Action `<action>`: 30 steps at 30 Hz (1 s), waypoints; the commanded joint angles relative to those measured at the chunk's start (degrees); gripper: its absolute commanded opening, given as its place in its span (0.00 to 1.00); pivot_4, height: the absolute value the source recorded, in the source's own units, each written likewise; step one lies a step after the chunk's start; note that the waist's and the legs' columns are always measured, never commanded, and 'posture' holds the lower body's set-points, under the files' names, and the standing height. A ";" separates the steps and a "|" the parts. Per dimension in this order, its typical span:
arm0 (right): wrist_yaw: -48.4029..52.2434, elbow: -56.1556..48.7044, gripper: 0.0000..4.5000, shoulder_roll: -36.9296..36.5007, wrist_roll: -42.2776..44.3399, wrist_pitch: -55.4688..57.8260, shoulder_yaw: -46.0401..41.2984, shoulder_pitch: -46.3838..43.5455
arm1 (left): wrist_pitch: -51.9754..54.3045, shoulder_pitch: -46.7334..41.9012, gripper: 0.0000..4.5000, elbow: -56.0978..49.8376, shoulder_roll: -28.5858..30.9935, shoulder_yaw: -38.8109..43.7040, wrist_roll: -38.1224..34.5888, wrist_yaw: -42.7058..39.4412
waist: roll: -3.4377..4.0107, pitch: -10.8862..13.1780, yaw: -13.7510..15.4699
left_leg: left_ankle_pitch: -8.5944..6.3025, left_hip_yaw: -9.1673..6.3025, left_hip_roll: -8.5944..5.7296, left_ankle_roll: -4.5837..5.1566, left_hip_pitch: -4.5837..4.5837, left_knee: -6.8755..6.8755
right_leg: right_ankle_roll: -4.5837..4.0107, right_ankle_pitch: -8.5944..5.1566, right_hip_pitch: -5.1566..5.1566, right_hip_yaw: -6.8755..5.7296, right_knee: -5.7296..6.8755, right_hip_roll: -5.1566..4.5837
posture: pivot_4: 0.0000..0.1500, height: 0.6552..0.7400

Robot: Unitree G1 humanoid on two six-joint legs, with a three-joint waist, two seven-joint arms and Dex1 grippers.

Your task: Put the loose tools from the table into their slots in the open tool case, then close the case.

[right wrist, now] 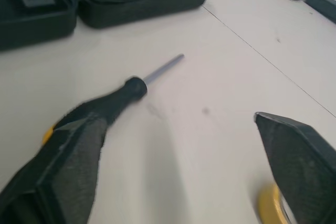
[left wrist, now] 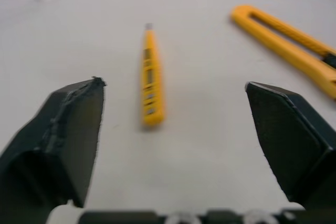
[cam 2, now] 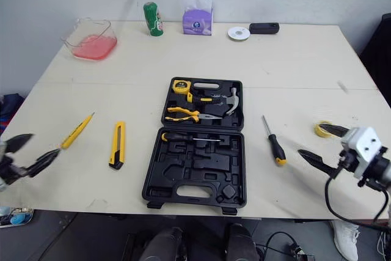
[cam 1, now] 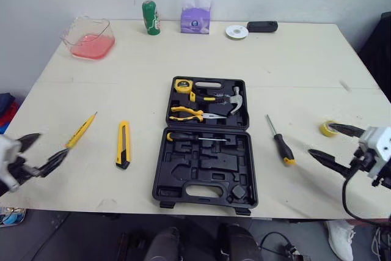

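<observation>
Black tool case [cam 1: 204, 172] open, screwdriver [cam 1: 282, 148] beside it; left end effector [cam 1: 53, 143], right end effector [cam 1: 322, 140] both spread.

Black tool case [cam 1: 208, 169], yellow utility knife [cam 1: 123, 144]

Green can [cam 1: 151, 17] stands near purple tissue pack [cam 1: 195, 11].

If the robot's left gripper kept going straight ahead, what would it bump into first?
Probably the thin yellow tool, lying straight ahead of the open left gripper; how far off is hard to tell.
</observation>
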 commanded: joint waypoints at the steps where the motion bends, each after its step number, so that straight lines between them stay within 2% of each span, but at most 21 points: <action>1: 1.78 6.15 1.00 -0.14 2.36 -7.37 -6.25 2.24 | -3.21 3.51 0.99 5.85 1.01 7.59 0.46 3.79 | 0.00 0.00 -0.12 | 0.00 0.07 0.00 0.01 0.04 -0.12 | 0.00 0.00 0.00 0.03 0.00 0.00 | 1.00 1.00; 4: -0.68 13.09 1.00 -1.57 -0.45 -11.65 -8.34 4.42 | -2.76 4.71 0.99 8.30 1.11 10.04 -0.18 6.61 | -0.05 0.01 -0.18 | 0.00 0.10 0.00 0.01 0.07 -0.23 | 0.00 0.00 -0.01 0.02 -0.03 -0.01 | 1.00 1.00; 8: -0.53 19.46 1.00 -2.90 1.10 -13.90 -11.65 6.43 | -2.90 7.70 0.99 10.27 1.18 10.77 0.15 7.21 | 0.02 0.01 -0.18 | -0.11 0.10 -0.02 -0.13 0.09 -0.24 | -0.08 0.04 -0.04 0.05 -0.17 -0.19 | 1.00 1.00; 16: 1.26 22.63 1.00 -3.18 1.72 -15.31 -11.25 8.50 | -0.20 7.63 0.99 6.55 1.34 10.40 -3.74 7.30 | 0.05 0.02 -0.98 | -0.18 0.10 -0.01 -0.25 0.13 -0.34 | -0.16 0.04 -0.06 0.06 -0.15 -0.23 | 1.00 1.00; 21: 2.06 16.66 1.00 -1.13 4.14 -11.72 -9.90 9.53 | 1.50 7.30 0.99 2.93 1.46 8.47 -4.68 6.80 | 0.06 0.01 -1.41 | -0.16 0.10 -0.01 -0.23 0.13 -0.34 | -0.16 0.04 -0.05 0.06 -0.15 -0.23 | 1.00 1.00; 25: 1.33 5.80 1.00 0.76 7.31 -4.44 -8.85 11.35 | 3.67 4.93 0.99 -2.42 1.71 5.24 -6.52 5.82 | 0.09 0.00 -1.31 | -0.17 0.10 0.00 -0.24 0.13 -0.35 | -0.16 0.04 -0.06 0.07 -0.12 -0.23 | 1.00 1.00; 30: -2.89 -16.96 1.00 2.34 14.99 11.68 -6.66 16.91 | 6.62 -0.99 0.99 -11.39 2.05 -2.36 -10.39 3.10 | 0.13 0.00 -0.79 | -0.16 0.07 -0.01 -0.24 0.11 -0.34 | -0.16 0.04 -0.07 0.07 -0.10 -0.23 | 1.00 1.00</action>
